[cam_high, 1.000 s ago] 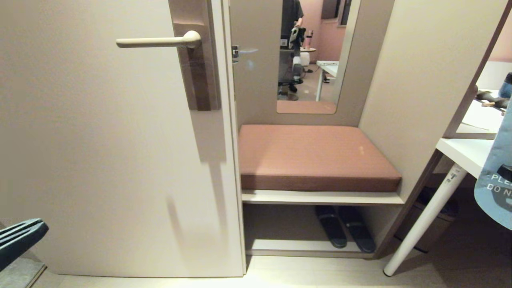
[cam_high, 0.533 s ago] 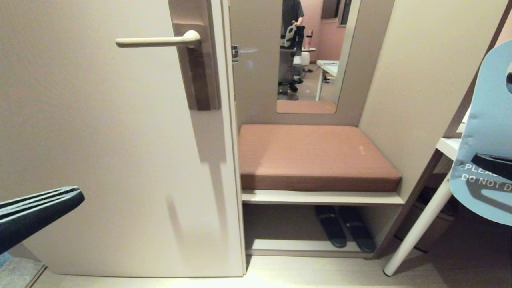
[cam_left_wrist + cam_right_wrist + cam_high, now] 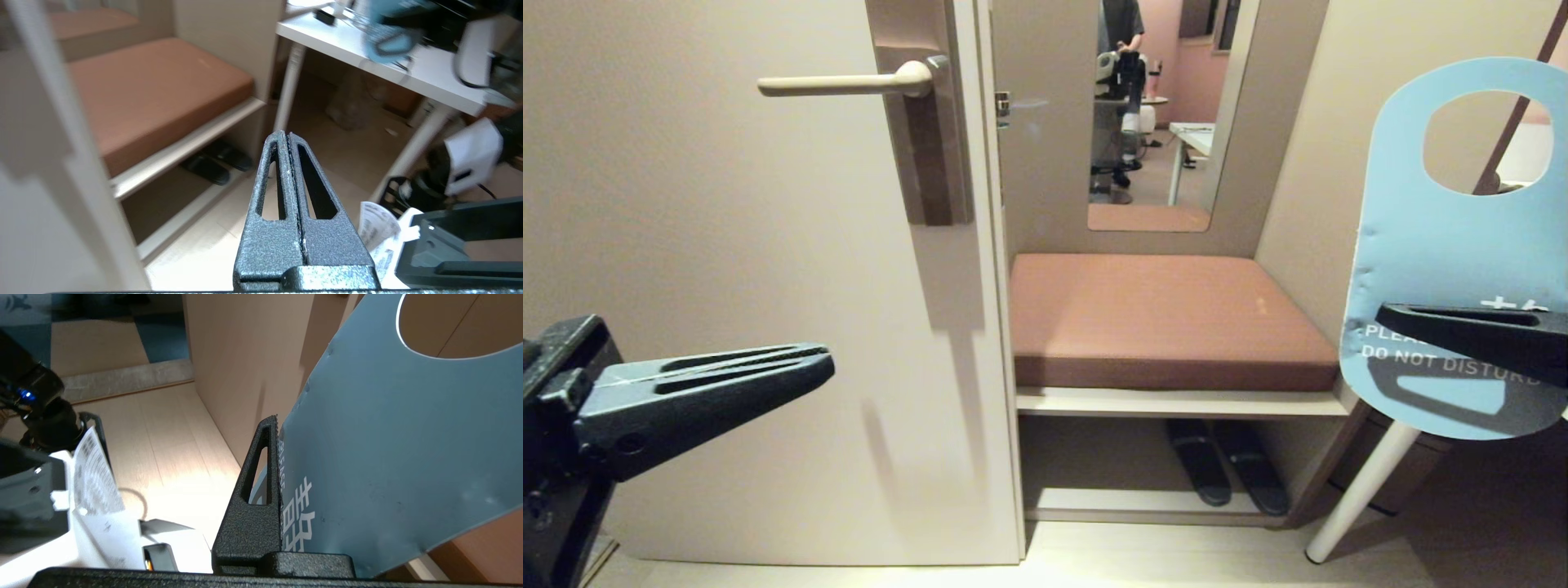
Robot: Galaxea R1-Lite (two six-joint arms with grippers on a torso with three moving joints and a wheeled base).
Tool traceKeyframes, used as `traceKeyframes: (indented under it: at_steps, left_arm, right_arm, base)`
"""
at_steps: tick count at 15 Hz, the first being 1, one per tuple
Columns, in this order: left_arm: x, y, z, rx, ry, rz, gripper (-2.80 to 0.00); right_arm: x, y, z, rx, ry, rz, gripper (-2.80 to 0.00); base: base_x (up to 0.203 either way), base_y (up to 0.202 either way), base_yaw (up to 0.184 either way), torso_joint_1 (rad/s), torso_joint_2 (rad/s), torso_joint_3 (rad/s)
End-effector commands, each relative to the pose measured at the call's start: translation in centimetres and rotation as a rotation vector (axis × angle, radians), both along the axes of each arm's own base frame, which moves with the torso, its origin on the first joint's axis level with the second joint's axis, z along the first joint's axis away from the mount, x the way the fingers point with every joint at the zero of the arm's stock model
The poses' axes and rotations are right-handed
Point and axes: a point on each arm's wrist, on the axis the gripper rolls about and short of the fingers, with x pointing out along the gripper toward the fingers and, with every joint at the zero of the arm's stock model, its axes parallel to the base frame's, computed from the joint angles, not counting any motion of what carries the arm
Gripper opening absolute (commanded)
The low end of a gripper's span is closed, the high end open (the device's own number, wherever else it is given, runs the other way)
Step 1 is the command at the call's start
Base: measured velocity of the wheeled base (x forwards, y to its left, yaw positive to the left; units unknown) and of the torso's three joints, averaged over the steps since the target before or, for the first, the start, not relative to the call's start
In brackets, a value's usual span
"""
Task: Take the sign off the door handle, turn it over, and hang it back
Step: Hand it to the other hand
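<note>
Door fills 9 o'clock, door handle bare at 11. Cushioned bench centre. Right gripper clamps sign at 3 (text partly cut off). Left gripper closed, empty, at 8.

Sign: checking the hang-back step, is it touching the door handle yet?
Apart. The head view shows the sign far right of the door handle.
</note>
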Motion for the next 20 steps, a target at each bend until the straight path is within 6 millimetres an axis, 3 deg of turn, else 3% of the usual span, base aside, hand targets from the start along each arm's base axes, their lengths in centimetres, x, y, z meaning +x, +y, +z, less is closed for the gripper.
traceKeyframes:
  at_steps: [1,5,9,15,20]
  left_arm:
    - [1.1,-0.8,-0.4,0.022,0.035,-0.012,-2.8]
    - [2.7,-2.2,-0.2,0.009,0.033,-0.052,-2.8]
    - [5.0,-4.7,0.4,-0.028,0.031,-0.095,-2.8]
    - [4.7,-6.7,-0.4,-0.009,0.058,-0.179,-2.8]
    - [4.4,-6.9,-0.8,-0.001,0.059,-0.195,-2.8]
  right_arm:
    - [1.5,0.7,-0.4,0.005,0.028,0.015,-2.8]
    - [3.2,3.2,-0.6,0.04,0.066,0.095,-2.8]
    - [4.7,5.9,-1.5,0.035,0.073,0.172,-2.8]
    - [5.6,6.4,-1.7,0.031,0.08,0.177,-2.8]
    - [5.3,6.3,-1.7,0.031,0.077,0.179,-2.8]
  base:
    - [0.0,0.0,0.0,0.0,0.0,0.0]
    - [0.0,0.0,0.0,0.0,0.0,0.0]
    - [0.0,0.0,0.0,0.0,0.0,0.0]
    - [0.0,0.0,0.0,0.0,0.0,0.0]
    - [0.0,0.0,0.0,0.0,0.0,0.0]
